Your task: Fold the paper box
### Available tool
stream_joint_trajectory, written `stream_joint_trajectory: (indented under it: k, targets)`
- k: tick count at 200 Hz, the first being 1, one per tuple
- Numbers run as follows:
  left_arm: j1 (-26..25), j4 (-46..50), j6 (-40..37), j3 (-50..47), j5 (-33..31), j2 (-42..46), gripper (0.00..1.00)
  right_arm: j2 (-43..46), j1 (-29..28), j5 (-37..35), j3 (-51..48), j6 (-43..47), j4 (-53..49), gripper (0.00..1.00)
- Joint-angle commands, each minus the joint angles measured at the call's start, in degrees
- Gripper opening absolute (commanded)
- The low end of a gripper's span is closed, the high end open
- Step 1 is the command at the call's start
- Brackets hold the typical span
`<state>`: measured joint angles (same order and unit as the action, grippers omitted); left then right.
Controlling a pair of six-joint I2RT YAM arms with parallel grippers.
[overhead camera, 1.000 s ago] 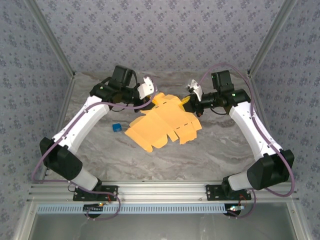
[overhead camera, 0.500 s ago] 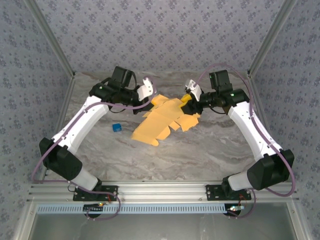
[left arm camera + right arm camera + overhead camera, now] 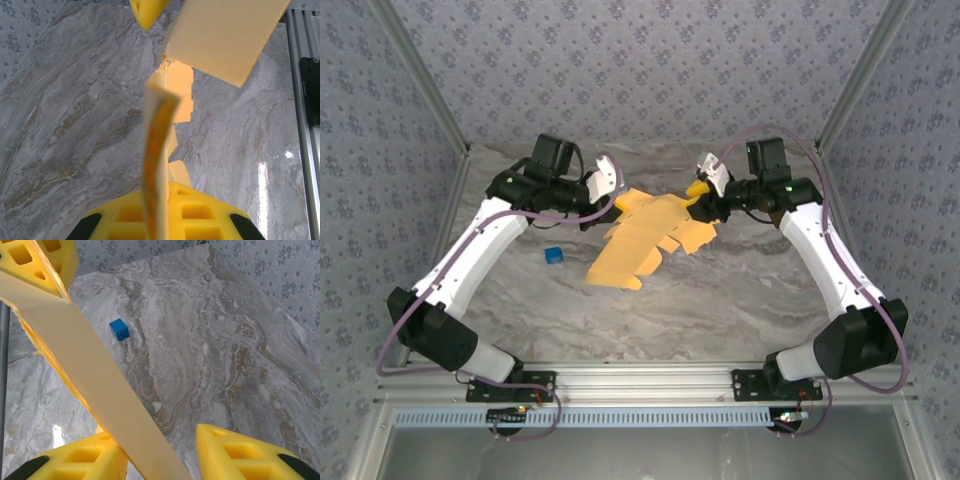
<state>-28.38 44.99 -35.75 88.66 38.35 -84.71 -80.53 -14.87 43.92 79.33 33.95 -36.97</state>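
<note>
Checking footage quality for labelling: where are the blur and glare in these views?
Left wrist: the near edge of the paper box is out of focus, with glare streaks on the table at right. Right wrist: a small glare spot low left; blue cube sharp. Top external: even light, sharp.

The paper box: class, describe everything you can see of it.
The paper box is a thin orange-yellow card sheet, die-cut with tabs, not yet a box. It is creased and slanting, held up at its far edge over the marble table. The left gripper is shut on one edge; the right gripper is open, the sheet passing between its fingers, against one. Whether the near corner touches the table is unclear.
</note>
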Motion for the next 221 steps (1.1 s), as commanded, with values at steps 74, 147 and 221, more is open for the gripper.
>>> stream_joint_trajectory:
  k: [74, 147, 221]
  targets:
    - [0.9, -0.8, 2.6, 0.3, 3.6, 1.3, 0.00, 1.6, -2.5, -4.9, -3.3, -2.0, 5.7, 0.18]
    - [2.1, -3.1, 11.2, 0.1, 3.0, 1.4, 0.00, 10.9, -8.0, -23.8, -13.8, -4.4, 17.4, 0.04]
    - [2.3, -4.6, 18.5, 0.2, 1.9, -0.1, 0.00, 12.4, -16.9, -45.8, -18.1, -3.3, 23.3, 0.00]
